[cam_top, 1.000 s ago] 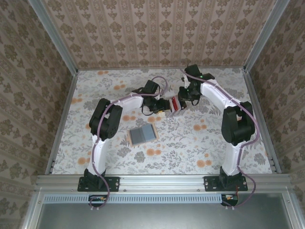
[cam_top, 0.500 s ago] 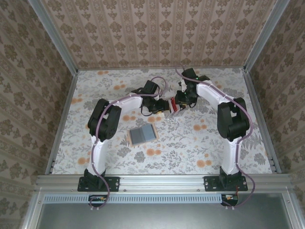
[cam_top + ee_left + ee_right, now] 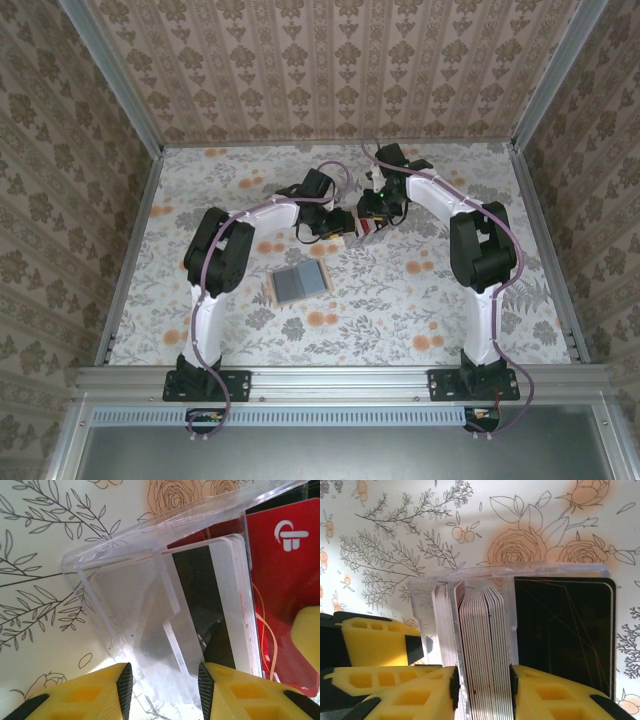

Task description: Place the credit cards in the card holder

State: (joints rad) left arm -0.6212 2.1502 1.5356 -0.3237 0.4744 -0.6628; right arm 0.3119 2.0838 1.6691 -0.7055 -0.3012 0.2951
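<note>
The left arm (image 3: 208,305) and the right arm (image 3: 482,315) were alike: smooth white tubular links joined by bulky, rounded black joint housings, each arm rising from a flat black base plate (image 3: 207,383). A thin purple cable (image 3: 197,325) ran along each arm and looped down below its base. The left gripper (image 3: 162,680) and the right gripper (image 3: 482,685) had bright yellow fingers (image 3: 85,695), moulded with rectangular pockets and faced with thin black pads (image 3: 454,687).
</note>
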